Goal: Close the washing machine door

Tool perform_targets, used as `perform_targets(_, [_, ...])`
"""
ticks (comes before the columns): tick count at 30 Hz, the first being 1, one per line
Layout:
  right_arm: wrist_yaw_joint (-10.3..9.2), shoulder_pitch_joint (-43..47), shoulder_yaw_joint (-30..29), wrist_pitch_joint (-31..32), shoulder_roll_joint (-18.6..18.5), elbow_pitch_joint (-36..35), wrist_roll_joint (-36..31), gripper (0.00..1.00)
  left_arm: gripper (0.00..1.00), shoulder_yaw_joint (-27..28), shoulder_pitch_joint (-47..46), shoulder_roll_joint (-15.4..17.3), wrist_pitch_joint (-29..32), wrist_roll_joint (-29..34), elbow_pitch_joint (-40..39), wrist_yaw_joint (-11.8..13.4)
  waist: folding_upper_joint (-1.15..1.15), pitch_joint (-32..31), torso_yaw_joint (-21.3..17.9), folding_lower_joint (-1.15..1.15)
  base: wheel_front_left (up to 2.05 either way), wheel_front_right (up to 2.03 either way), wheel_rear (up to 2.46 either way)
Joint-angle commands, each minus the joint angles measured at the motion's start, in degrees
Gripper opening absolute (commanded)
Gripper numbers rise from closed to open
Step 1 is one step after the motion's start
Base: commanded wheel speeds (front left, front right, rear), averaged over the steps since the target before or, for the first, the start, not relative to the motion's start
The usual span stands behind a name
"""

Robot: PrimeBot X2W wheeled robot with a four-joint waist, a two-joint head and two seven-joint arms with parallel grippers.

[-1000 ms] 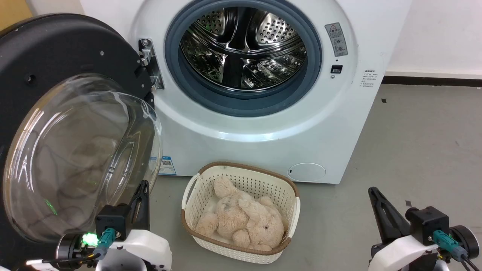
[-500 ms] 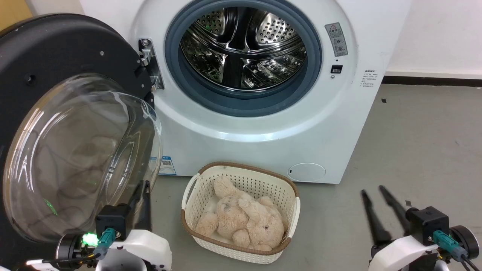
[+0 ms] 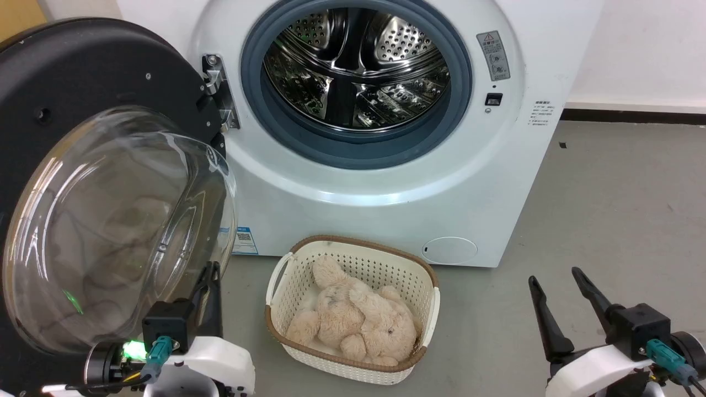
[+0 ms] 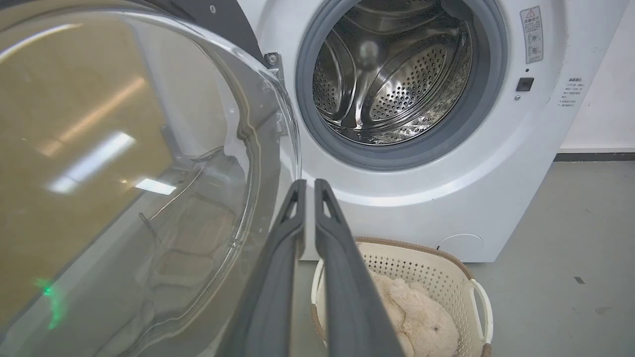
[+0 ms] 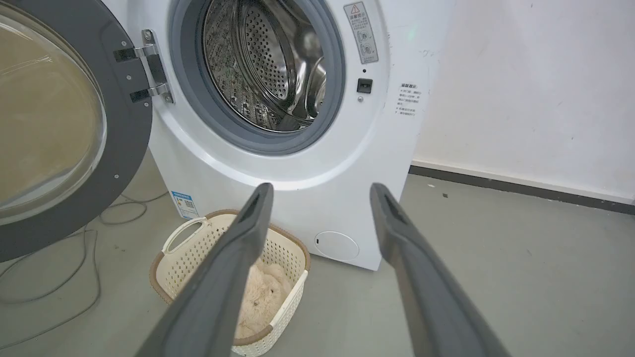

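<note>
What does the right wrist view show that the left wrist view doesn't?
The right wrist view adds the small blue label low on the washing machine, loose cables on the floor beneath the open washing machine door, and the right gripper with its fingers spread wide. The left wrist view adds the left gripper, fingers nearly together, close beside the door's glass bowl, which carries a green glint. Both share the steel drum, the grey gasket, and the basket holding a plush toy.

Grey floor (image 3: pixel 606 209) is carrying the washing machine (image 3: pixel 386 220). A cream basket (image 3: pixel 342 368) is sitting just in front of it, and dark cables (image 5: pixel 98 282) are lying beside the basket.
</note>
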Motion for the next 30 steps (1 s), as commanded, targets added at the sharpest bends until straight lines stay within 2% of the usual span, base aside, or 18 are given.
perform_targets(1, [0.01, -0.28, -0.23, -0.46, 0.04, 0.07, 0.48, 1.00, 0.00, -0.13, -0.62, 0.11, -0.47, -0.08, -0.17, 0.49, 0.00, 0.02, 0.08, 0.00, 0.00, 0.00, 0.00])
perform_targets(15, [0.01, -0.52, -1.78, -2.12, 0.07, 0.21, 1.78, 1.00, 0.00, 0.14, -4.33, 0.38, -2.14, -1.39, -3.88, 0.17, 0.00, 0.58, 3.05, 0.00, 0.00, 0.00, 0.00])
perform_targets(30, [0.02, -0.95, -3.66, -3.91, 0.11, 0.55, 2.81, 1.00, 0.00, 6.36, -12.47, 0.16, -3.93, -6.73, -9.32, -4.13, 0.00, 2.06, 8.53, 0.00, 0.00, 0.00, 0.00])
